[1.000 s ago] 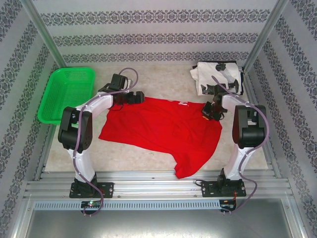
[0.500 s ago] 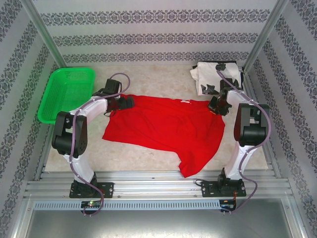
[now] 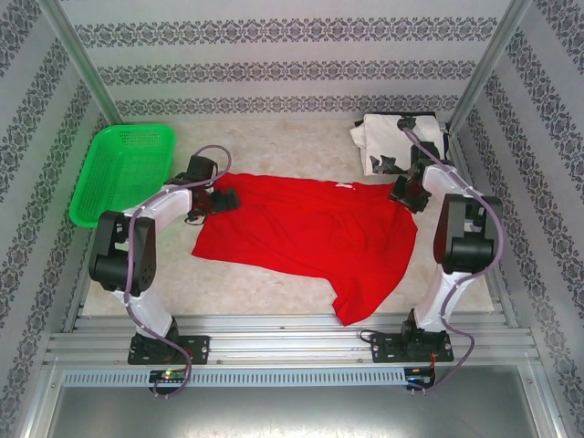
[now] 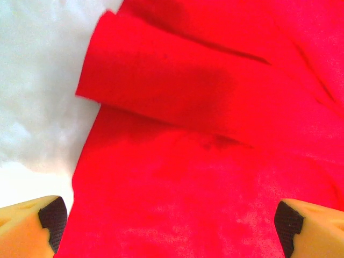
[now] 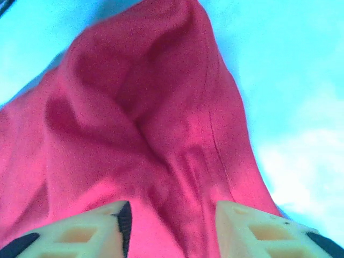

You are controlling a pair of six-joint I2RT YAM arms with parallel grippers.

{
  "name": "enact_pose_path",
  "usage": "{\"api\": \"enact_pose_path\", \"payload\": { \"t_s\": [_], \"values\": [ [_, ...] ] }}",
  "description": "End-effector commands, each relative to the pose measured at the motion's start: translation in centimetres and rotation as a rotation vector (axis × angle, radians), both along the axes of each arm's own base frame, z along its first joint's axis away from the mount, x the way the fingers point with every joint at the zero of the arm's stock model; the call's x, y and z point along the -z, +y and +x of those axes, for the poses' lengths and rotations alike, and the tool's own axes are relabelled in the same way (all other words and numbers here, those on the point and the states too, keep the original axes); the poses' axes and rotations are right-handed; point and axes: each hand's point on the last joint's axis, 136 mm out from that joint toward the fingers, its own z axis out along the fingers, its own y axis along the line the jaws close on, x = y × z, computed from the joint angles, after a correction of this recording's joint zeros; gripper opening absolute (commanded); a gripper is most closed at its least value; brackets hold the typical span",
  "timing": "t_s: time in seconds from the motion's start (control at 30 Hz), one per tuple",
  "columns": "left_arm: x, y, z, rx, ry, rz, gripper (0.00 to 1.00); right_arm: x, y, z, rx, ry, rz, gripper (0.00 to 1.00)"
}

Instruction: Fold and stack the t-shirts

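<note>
The red shirt [image 3: 310,228] lies spread across the middle of the tabletop [image 3: 283,146]. Its far edge runs between the two arms, and one part trails down towards the lower middle of the frame. We make out a few white marks at its upper edge. The left pincer [image 3: 225,198] sits low at the shirt's upper left corner. In the left wrist view we see its yellow fingers [image 4: 29,226] spread wide, released, with flat red cloth and a folded flap beyond them and pale tabletop to the left. The right pincer [image 3: 402,193] sits at the shirt's upper right corner. In its wrist view the fingers [image 5: 80,234] stand partly apart with a ridge of wrinkled red cloth running up between them, and we cannot tell whether they pinch it. The white shirt [image 3: 394,144], blotched with black, lies folded in the upper right of the frame, just beyond the right pincer. A green basket [image 3: 123,173] rests at the upper left.
</note>
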Motion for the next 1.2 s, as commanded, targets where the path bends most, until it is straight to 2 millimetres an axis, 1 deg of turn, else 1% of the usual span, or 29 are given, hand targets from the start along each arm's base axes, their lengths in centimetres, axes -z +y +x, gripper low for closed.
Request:
{"api": "enact_pose_path", "payload": {
  "t_s": [0.0,0.07,0.13,0.17,0.2,0.23,0.27,0.3,0.33,0.4,0.43,0.5,0.57,0.63,0.7,0.73,0.8,0.83,0.9,0.93,0.97,1.0,1.07,1.17],
  "values": [
    [-1.7,0.1,-3.1,-0.014,0.047,-0.032,0.99,-4.0,2.8,-2.9,-0.035,-0.055,0.055,0.54],
    [-1.9,0.6,-5.4,-0.036,0.108,-0.028,0.99,-4.9,6.1,-5.9,-0.080,-0.046,0.146,0.61],
    [-1.9,0.8,-8.3,-0.051,0.195,-0.040,0.99,-5.7,9.3,-9.9,-0.138,-0.011,0.182,0.69],
    [-1.7,1.0,-9.7,-0.057,0.234,-0.037,0.99,-5.8,10.9,-11.6,-0.163,0.001,0.207,0.73],
    [-1.6,1.2,-11.2,-0.066,0.271,-0.037,0.99,-6.1,12.9,-13.4,-0.200,0.013,0.256,0.76],
    [-1.3,1.4,-12.5,-0.075,0.301,-0.041,0.99,-6.2,14.2,-15.4,-0.222,0.040,0.286,0.83],
    [-1.2,1.5,-13.5,-0.081,0.319,-0.046,0.99,-6.2,15.3,-16.8,-0.244,0.057,0.301,0.92],
    [-0.9,1.6,-14.4,-0.088,0.330,-0.054,0.98,-6.3,16.5,-18.4,-0.277,0.072,0.326,0.97],
    [-0.5,1.7,-14.9,-0.095,0.331,-0.062,0.97,-6.5,17.5,-19.8,-0.312,0.087,0.342,0.98],
    [0.2,1.5,-15.2,-0.109,0.324,-0.096,0.95,-6.3,19.1,-22.3,-0.386,0.120,0.342,0.98],
    [0.7,1.4,-15.1,-0.120,0.315,-0.112,0.94,-5.9,19.4,-23.7,-0.417,0.157,0.331,0.98],
    [1.7,1.3,-14.3,-0.153,0.281,-0.146,0.90,-4.7,18.7,-26.1,-0.443,0.241,0.249,0.98],
    [2.5,1.3,-13.3,-0.186,0.249,-0.181,0.88,-3.7,18.3,-27.9,-0.451,0.293,0.202,0.98],
    [3.4,0.9,-12.0,-0.219,0.212,-0.232,0.84,-2.8,17.5,-28.9,-0.429,0.305,0.166,0.96],
    [4.0,0.3,-11.0,-0.244,0.200,-0.280,0.77,-2.1,16.4,-29.3,-0.375,0.309,0.147,0.95],
    [4.4,0.2,-10.6,-0.246,0.199,-0.292,0.72,-1.9,15.7,-29.4,-0.344,0.309,0.141,0.94],
    [5.1,0.6,-10.6,-0.248,0.209,-0.265,0.62,-1.2,14.4,-29.4,-0.290,0.297,0.121,0.92],
    [5.3,0.8,-10.6,-0.240,0.206,-0.251,0.55,-1.0,13.7,-29.3,-0.260,0.298,0.118,0.90],
    [5.3,1.0,-10.4,-0.217,0.189,-0.232,0.40,-0.9,12.5,-29.0,-0.217,0.283,0.099,0.89],
    [5.2,1.1,-10.2,-0.209,0.185,-0.224,0.34,-0.8,12.2,-28.7,-0.203,0.273,0.093,0.88],
    [5.0,1.1,-9.9,-0.204,0.180,-0.225,0.31,-0.6,12.1,-28.5,-0.195,0.270,0.095,0.88],
    [4.6,0.9,-9.5,-0.197,0.165,-0.235,0.29,-0.4,12.0,-28.4,-0.196,0.273,0.092,0.87],
    [3.3,0.4,-8.9,-0.189,0.130,-0.268,0.30,0.3,12.0,-28.0,-0.204,0.273,0.080,0.88],
    [1.8,0.2,-9.3,-0.183,0.104,-0.287,0.31,0.8,12.3,-27.4,-0.203,0.264,0.089,0.88]
  ]
}}
